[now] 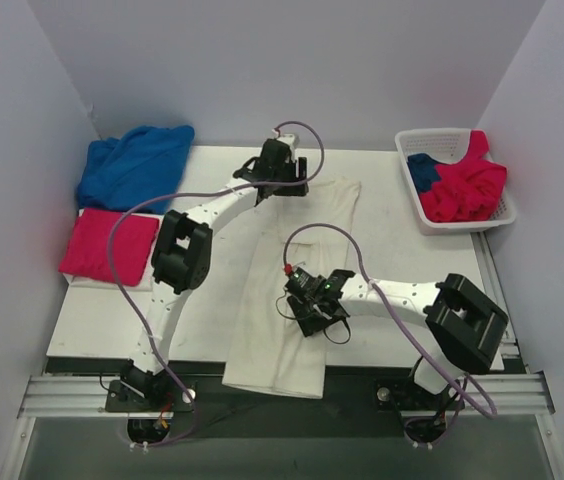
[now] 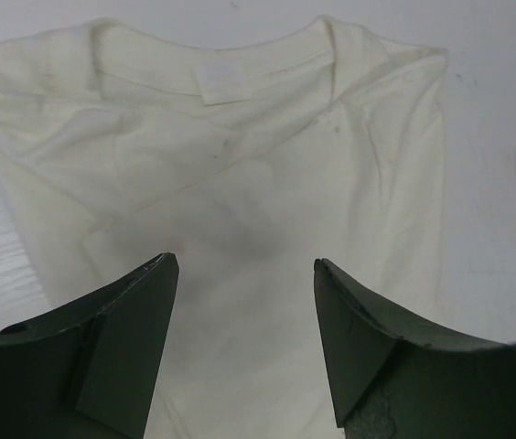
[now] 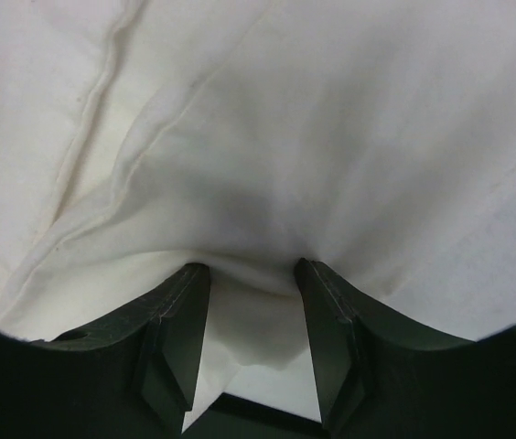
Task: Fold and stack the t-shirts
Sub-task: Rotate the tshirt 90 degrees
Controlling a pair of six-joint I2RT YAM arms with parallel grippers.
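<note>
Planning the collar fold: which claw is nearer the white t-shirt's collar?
Left. The left claw hovers open just short of the collar; the right claw is part open at the white t-shirt midway down its body, well away.

I work in a robotics lab test cell, not a home. Bare pale walls (image 1: 262, 60) box in a white table (image 1: 92, 320) at 9, 12 and 3 o'clock. At 6 o'clock my two arm bases (image 1: 147, 395) are bolted to an aluminium rail (image 1: 62, 395), and purple cables (image 1: 299, 123) loop loose along both arms. The household things include a white laundry basket (image 1: 427, 135) at 1 o'clock and a folded red shirt (image 1: 97, 245) at 9 o'clock.
</note>
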